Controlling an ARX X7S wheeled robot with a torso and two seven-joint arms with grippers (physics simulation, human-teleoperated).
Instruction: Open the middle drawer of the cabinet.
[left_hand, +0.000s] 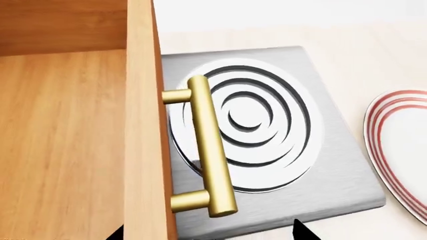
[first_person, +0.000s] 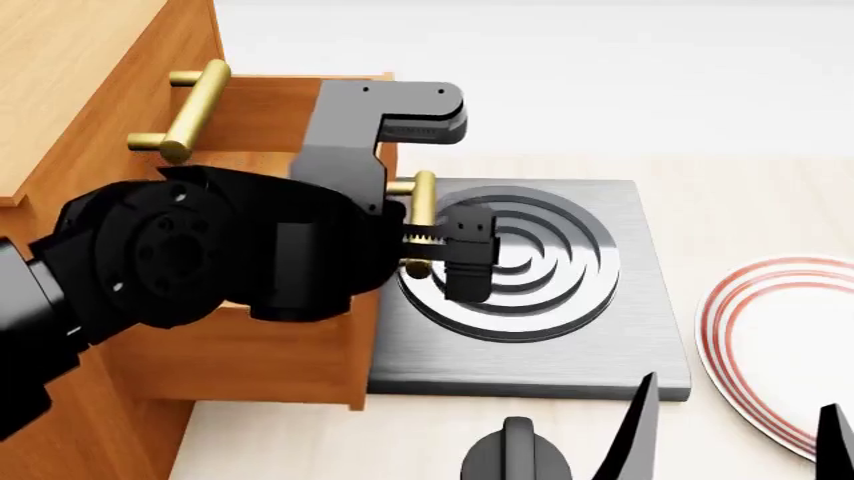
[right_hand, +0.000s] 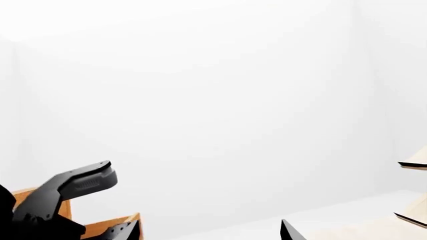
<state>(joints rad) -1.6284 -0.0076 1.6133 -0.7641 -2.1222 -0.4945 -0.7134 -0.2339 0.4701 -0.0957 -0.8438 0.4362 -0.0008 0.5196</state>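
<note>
My left pincer (first_person: 441, 245) stood released astride the middle drawer's (first_person: 287, 355) handle (left_hand: 210, 145), whose long axis ran near-to-far, right arm farther off.

The cabinet (first_person: 107, 120) and hotplate (first_person: 534, 290) are viewed downward from the head; both are framed closely from the left wrist, while blank wall is faced from the right wrist.

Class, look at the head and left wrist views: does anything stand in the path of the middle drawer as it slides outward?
Nothing visible blocks the middle drawer. It projects from the cabinet above the grey hotplate, which lies lower. The left pincer is at its brass handle.
</note>
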